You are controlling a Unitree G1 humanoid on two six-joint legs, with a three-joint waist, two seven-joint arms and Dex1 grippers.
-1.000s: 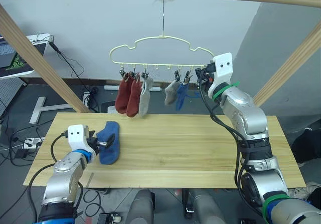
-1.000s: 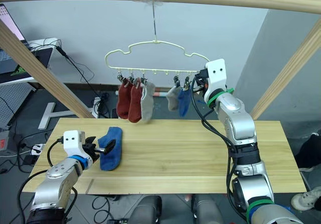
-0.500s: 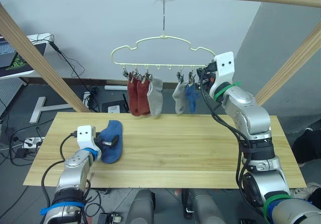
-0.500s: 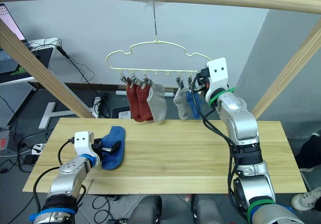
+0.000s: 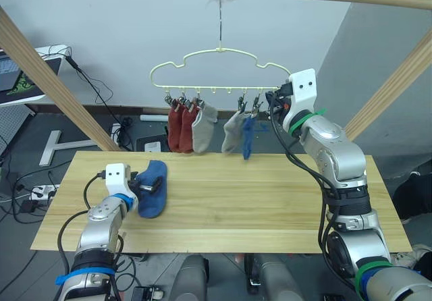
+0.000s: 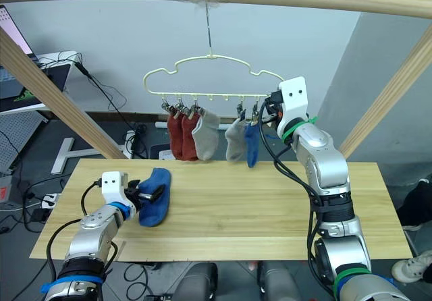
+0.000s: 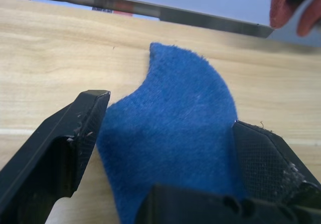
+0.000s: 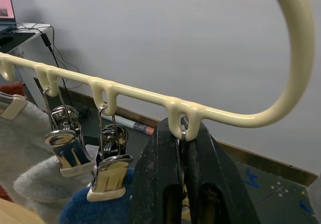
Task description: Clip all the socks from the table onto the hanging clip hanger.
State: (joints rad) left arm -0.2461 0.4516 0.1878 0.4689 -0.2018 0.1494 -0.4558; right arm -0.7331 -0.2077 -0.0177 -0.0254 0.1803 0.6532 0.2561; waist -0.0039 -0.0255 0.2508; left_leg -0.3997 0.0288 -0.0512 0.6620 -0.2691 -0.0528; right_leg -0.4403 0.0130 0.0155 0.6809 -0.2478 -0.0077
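Toward the lower left, the left hand (image 5: 143, 187) straddles the last blue sock (image 5: 152, 187) on the desk (image 5: 270, 193) with fingers apart, apparently ready to grasp it, while at upper right the right hand (image 8: 181, 148) stays clamped on the clip hanger (image 5: 202, 85), seemingly to steady it.

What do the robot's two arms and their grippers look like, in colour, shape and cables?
Both arms are rounded silver-grey shells with black joints and loose black cables along them. Each wrist carries a white box with two dark dots. The left gripper and right gripper have two black fingers. A blue band rings the left wrist, a green one the right.

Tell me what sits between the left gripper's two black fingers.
In the left wrist view, the middle of the blue fabric sock lies between the left gripper's open fingers, flat on the pale-yellow wooden table.
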